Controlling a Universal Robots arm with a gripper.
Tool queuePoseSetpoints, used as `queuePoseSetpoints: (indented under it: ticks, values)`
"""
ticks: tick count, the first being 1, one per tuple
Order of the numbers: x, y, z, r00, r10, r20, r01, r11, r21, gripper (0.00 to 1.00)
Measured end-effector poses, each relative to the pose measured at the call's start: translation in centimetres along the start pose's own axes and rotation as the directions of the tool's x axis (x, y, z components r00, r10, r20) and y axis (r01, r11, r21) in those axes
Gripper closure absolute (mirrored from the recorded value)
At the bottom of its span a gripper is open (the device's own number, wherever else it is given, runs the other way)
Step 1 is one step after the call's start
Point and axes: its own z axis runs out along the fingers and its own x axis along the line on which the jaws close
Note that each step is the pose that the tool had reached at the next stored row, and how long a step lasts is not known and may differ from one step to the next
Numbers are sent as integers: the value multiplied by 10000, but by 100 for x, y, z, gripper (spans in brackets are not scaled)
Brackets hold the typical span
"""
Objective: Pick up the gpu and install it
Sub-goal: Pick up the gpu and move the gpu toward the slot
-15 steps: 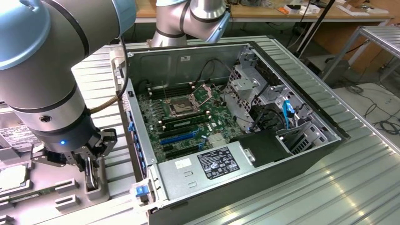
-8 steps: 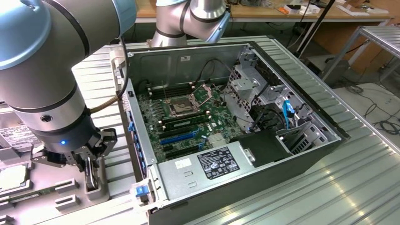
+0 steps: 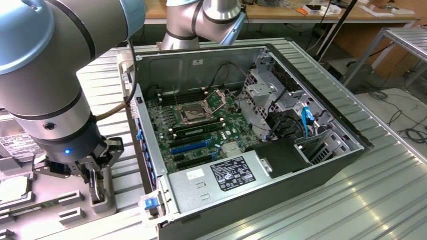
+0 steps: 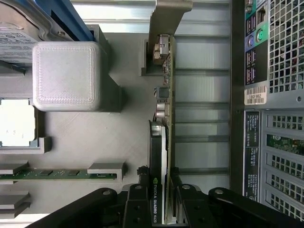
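The gpu point(image 4: 164, 137) stands on edge in a slot of the grey parts tray point(image 4: 95, 137), green board with a black cooler block and its silver bracket point(image 4: 166, 14) at the far end. My gripper point(image 4: 159, 179) is lowered over the card's near end. One black finger point(image 4: 137, 194) sits against the cooler face and the other finger point(image 4: 183, 192) against the board face, shut on the card. In the exterior view my gripper point(image 3: 97, 181) is down at the tray point(image 3: 67, 200), at the exterior view's left of the open computer case point(image 3: 320, 165). The gpu point(image 3: 100, 192) is a thin strip between the fingers.
The case lies open with the motherboard point(image 3: 193, 120) and its blue expansion slots point(image 3: 190, 147) facing up, the power supply point(image 3: 227, 172) at the near end. The tray also holds a silver hard drive point(image 4: 19, 40), a processor point(image 4: 14, 123), a memory stick point(image 4: 57, 175) and a grey block point(image 4: 69, 76).
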Motion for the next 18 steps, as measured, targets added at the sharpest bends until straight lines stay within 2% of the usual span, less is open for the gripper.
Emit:
queuePoseSetpoints:
  ticks: [18]
  values:
    - [0, 0, 0, 9999, -169, -5, 169, 9999, -6, 73]
